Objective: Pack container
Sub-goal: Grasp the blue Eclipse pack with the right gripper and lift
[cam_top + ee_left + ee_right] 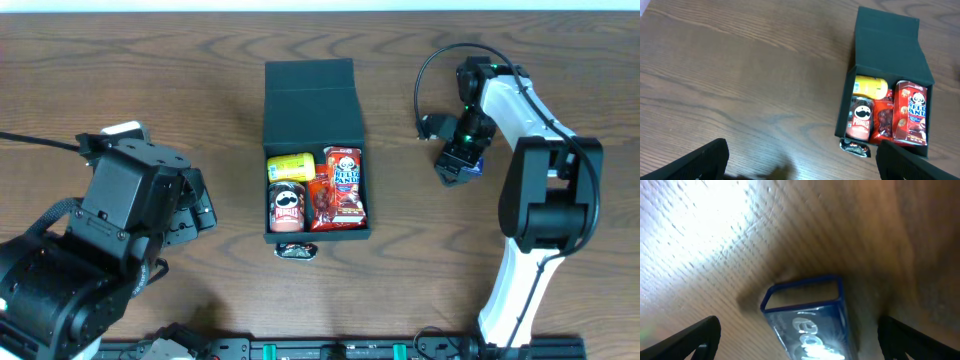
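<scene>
So the right gripper is hanging with jaws spread wide over a little blue box, and the left gripper is sitting released too, empty, beside the snack-filled container.

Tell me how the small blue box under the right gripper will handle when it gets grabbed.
The blue box has flat faces and straight edges, so it probably won't roll. Its surface shines under the glare, so it may be somewhat slippery. It looks like a small carton, likely light and prone to denting if squeezed hard.
</scene>
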Robot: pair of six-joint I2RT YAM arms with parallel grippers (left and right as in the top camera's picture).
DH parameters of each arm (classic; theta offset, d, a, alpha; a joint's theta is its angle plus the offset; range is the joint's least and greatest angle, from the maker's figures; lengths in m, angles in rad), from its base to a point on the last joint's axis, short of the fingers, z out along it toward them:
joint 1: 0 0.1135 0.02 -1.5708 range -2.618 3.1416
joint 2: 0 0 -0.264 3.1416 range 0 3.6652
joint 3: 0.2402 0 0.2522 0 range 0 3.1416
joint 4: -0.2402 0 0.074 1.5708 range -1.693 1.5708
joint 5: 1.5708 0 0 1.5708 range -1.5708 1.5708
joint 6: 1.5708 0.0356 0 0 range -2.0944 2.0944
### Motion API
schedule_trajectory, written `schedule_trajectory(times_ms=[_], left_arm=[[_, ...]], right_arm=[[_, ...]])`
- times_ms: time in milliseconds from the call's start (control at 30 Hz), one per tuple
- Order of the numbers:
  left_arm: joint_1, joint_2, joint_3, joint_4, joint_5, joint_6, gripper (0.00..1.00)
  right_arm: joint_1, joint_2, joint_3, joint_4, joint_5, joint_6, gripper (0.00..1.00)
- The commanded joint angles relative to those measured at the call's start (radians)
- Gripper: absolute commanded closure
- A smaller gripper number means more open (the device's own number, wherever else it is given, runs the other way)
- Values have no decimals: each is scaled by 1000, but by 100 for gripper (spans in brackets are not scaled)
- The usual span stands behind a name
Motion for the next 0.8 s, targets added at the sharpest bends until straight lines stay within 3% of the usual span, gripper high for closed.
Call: schedule_trajectory(times_ms=[0,67,333,400,433,633,767], left_arm=[[3,-2,1,-9,-4,-12,5],[3,-2,1,-5,-3,-12,5],[3,-2,1,-3,-3,-12,5],[3,-2,1,-3,3,-12,5],[3,-2,1,-3,4,-12,5],[3,-2,1,-3,5,-12,5],[3,-2,1,-3,5,-12,5]], right_arm=[[-1,8,12,-2,16,4,1],[-3,8,12,-2,45,10,1],[-9,8,12,-11,64,18,25],[-9,8,12,-12,64,18,46],[-10,8,12,-11,64,24,67],[-9,8,12,-12,64,34,59],[-9,8,12,-12,64,33,68]])
